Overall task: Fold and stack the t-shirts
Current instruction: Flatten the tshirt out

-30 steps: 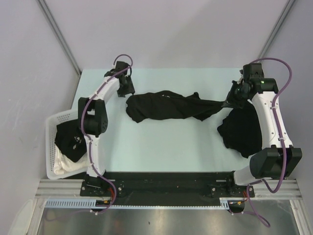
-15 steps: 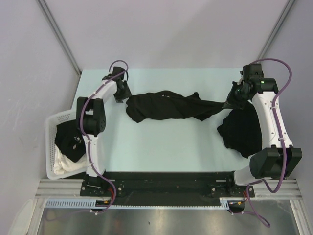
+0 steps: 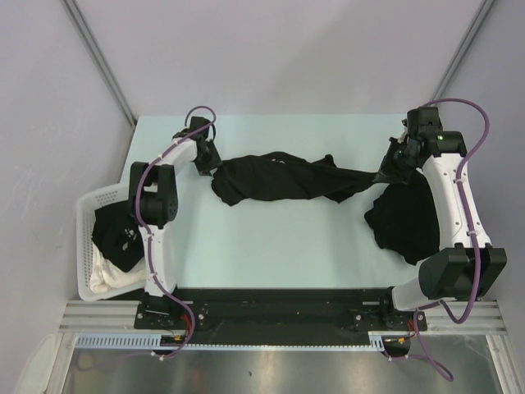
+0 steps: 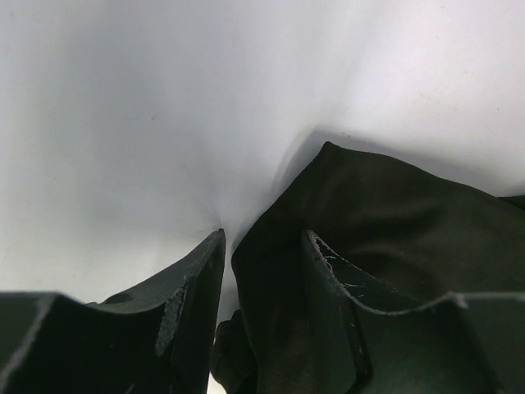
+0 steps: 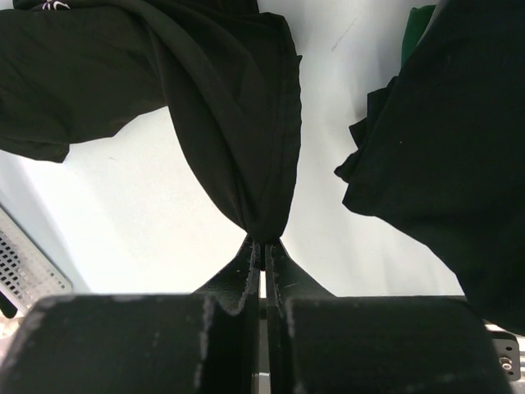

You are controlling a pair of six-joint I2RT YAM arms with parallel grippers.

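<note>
Tool on the right (image 5: 261,246) is clamped on one end of a crumpled black t-shirt (image 3: 271,176) on the table (image 3: 271,246), right of the basket (image 3: 84,238), while the left tool (image 4: 264,238) has its jaws parted around the other end, so folding looks barely begun and another black shirt (image 3: 115,234) waits in that basket.

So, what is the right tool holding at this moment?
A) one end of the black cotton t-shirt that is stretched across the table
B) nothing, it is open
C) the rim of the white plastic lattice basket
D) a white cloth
A: in the right wrist view, the right tool is shut on a gathered end of the black cotton t-shirt.
</note>
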